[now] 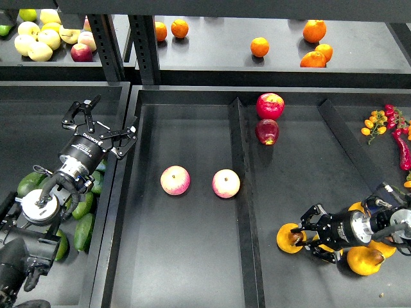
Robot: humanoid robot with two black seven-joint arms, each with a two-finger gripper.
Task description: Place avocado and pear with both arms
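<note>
My right gripper (pixel 300 238) is opening on an orange-yellow pear (pixel 288 238) with a dark stub. It is releasing the pear low in the right compartment of the big tray (pixel 192 269), just left of a heap of more pears (pixel 365 260). My left gripper (pixel 105 124) is open and empty. It hovers over the wall between the left bin and the big tray. Dark green avocados (pixel 84 206) lie in the left bin, below that gripper, partly hidden by my left arm.
Two pink-yellow apples (pixel 175 180) (pixel 226 183) lie in the tray's middle compartment. Two red apples (pixel 270 106) sit at the back of the right compartment. Tangerines (pixel 259 46) and yellow apples (pixel 38 40) are on the rear shelf. Red chillies (pixel 403 146) lie at far right.
</note>
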